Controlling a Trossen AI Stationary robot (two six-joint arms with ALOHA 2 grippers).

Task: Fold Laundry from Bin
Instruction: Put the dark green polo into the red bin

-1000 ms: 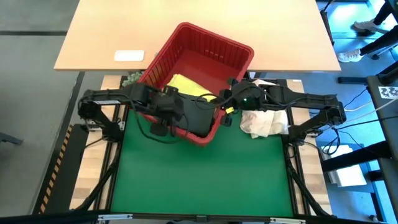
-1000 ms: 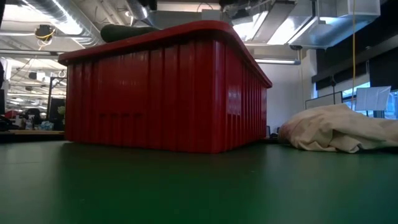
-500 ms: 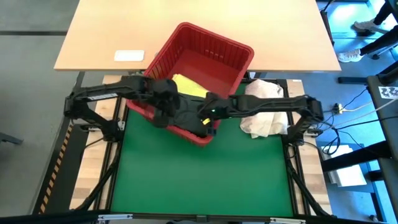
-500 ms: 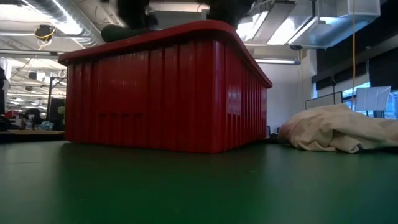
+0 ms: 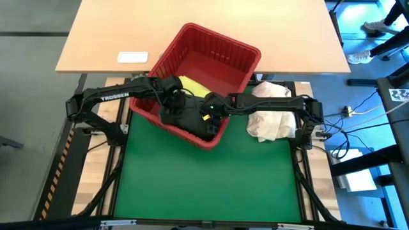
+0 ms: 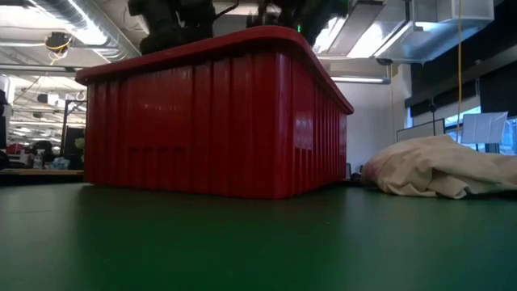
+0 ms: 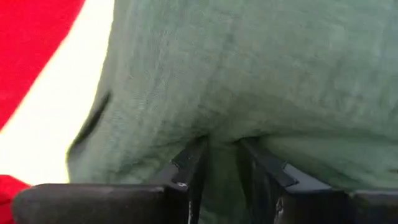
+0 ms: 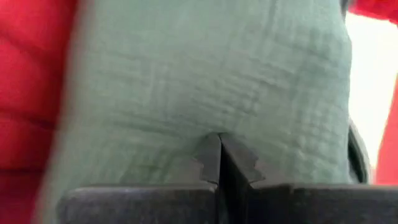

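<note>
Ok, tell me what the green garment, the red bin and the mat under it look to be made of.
Green garment: woven cloth, likely crinkled cotton gauze, matte; a fine grid weave and soft puckers show up close. Red bin: moulded plastic, slightly glossy; ribbed walls and a thick rim catch light. Green mat: looks like a smooth matte sheet, possibly rubber or felt; the surface is flat and even, without shine.

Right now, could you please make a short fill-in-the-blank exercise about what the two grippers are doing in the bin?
1. Both grippers reach into the ____ bin.
2. The right gripper is shut, its tips against the dark ____ garment.
3. Beside that garment in the bin lies a bright ____ cloth.
4. The cream-white bundle lies ____ the bin, on the green mat.

Missing words: red; green; yellow; outside
</note>
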